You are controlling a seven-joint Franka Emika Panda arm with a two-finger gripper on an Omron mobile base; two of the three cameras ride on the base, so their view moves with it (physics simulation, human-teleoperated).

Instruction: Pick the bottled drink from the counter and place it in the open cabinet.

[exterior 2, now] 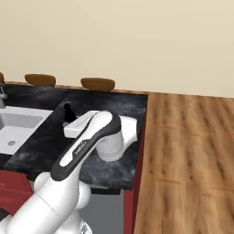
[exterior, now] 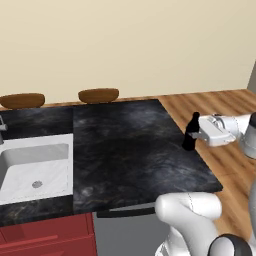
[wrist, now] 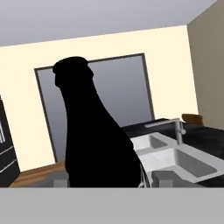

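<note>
Black bottled drink between hand fingers.

The arm is glossy white with rounded links. A dark grey band carrying small pale lettering runs along one link. Its joints are dark.

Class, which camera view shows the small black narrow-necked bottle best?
The hand view: the small black narrow-necked bottle looms large, cap to body. The left base view shows it small, upright at the counter's edge; the right base view shows just its top behind the arm.
</note>
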